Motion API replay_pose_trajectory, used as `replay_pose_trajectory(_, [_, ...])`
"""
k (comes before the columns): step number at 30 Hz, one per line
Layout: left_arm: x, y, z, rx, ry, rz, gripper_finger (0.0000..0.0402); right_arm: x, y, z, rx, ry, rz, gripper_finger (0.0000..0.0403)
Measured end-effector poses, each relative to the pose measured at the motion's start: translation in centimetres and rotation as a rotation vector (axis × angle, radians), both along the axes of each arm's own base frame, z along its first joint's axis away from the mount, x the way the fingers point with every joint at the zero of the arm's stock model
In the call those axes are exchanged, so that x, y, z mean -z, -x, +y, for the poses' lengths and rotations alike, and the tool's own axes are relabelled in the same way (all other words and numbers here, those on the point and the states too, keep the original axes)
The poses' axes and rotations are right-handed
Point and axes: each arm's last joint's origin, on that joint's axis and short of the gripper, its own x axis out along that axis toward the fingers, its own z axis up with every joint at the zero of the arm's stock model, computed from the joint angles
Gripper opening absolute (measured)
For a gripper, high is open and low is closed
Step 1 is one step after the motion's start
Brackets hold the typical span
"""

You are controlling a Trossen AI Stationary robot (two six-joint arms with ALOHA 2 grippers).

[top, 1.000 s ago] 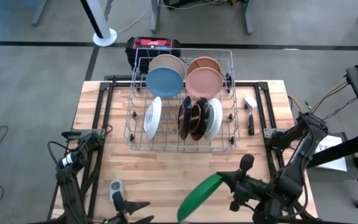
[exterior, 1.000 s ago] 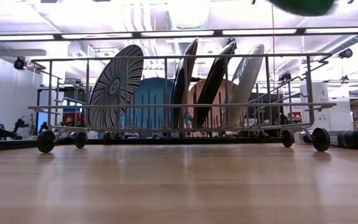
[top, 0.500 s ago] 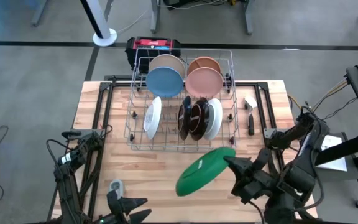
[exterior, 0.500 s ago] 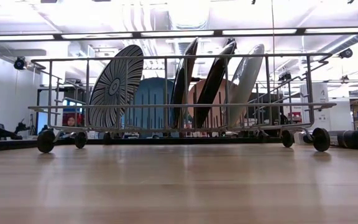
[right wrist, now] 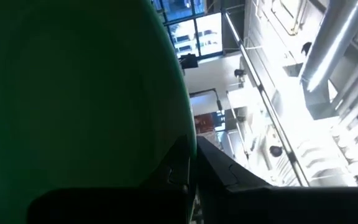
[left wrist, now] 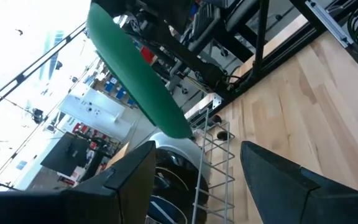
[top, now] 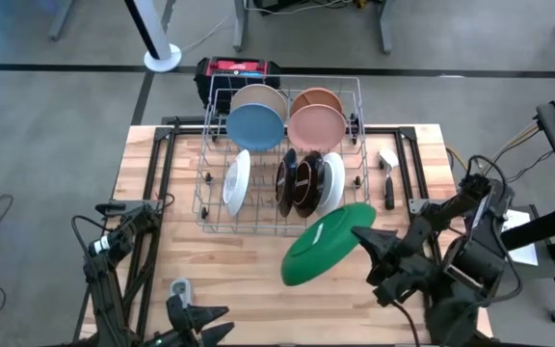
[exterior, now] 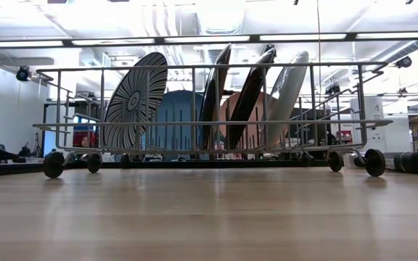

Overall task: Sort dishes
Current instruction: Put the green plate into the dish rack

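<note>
A big green plate fills most of the picture. The right gripper's dark fingers are pinched tight on the plate's rim. Beside the plate, high up in the room, there are bright ceiling lights, a thick silver pipe and windows.

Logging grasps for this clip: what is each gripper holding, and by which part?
Right gripper pinches the green plate by its rim; left gripper is open and holds nothing.
</note>
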Motion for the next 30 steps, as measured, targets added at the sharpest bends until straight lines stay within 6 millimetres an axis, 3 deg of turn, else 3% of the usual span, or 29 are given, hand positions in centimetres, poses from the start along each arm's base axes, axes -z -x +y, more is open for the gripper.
replay_pose_trajectory(8, [2.0, 0.2, 0.4, -0.012, -0.029, -0.011, 0.0223, -2.1, -1.3, -1.6, -0.066, -0.003, 0.073, 0.0])
replay_pose_trajectory(12, [2.7, 0.3, 0.6, -0.013, -0.065, -0.016, 0.0223, -4.3, -2.9, -3.3, -0.075, -0.123, -0.018, 0.0])
replay_pose_trajectory(17, [3.2, 0.6, 1.3, -0.014, -0.082, -0.014, 0.0223, -7.8, -4.4, -7.5, -0.166, -0.356, -0.163, 0.0])
replay_pose_trajectory(21, [3.2, 1.1, 2.2, -0.018, -0.065, -0.008, 0.0223, -9.4, -5.6, -11.3, -0.256, -0.428, -0.199, 0.0])
replay_pose_trajectory(30, [2.7, 3.1, 6.0, -0.026, -0.026, -0.003, 0.0223, -8.4, -10.2, -18.3, -0.383, -0.29, -0.09, 0.0])
